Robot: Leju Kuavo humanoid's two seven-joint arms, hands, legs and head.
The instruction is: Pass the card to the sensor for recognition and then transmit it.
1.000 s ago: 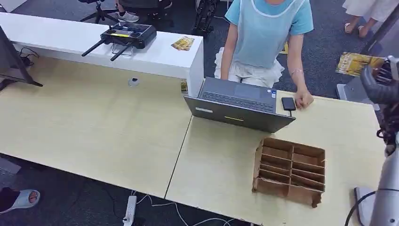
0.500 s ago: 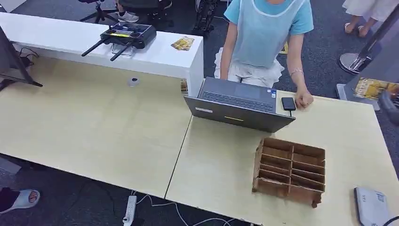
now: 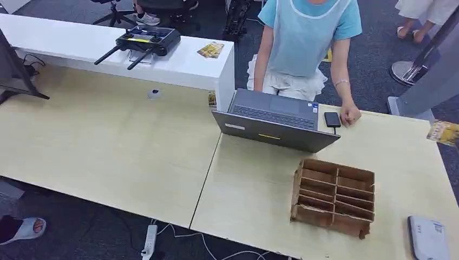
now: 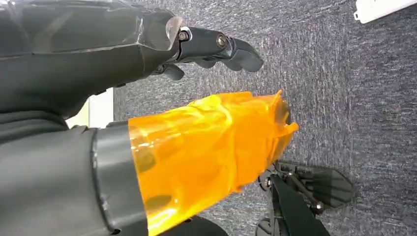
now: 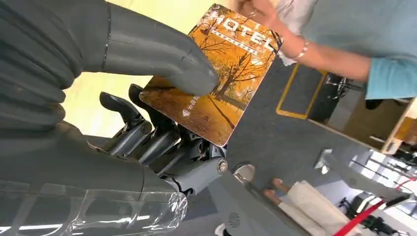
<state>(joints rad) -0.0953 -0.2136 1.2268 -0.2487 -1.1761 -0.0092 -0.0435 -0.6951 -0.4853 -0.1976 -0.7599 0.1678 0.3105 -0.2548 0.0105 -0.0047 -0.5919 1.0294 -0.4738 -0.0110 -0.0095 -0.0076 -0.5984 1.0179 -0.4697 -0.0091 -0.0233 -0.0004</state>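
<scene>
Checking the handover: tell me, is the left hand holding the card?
No. The left hand hangs over the carpet holding nothing, while the right hand pinches the card under its thumb.

Left hand [image 4: 162,98]: grey ribbed cover, orange film-wrapped thumb, dark fingers.

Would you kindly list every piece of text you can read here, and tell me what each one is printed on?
"HOTEL": on the orange autumn-tree card held by the right hand.
Smaller print under it and lower on the card: too small to read.
Blue sticker on the grey laptop: unreadable.
Markings on the black remote controller: blurred.
</scene>
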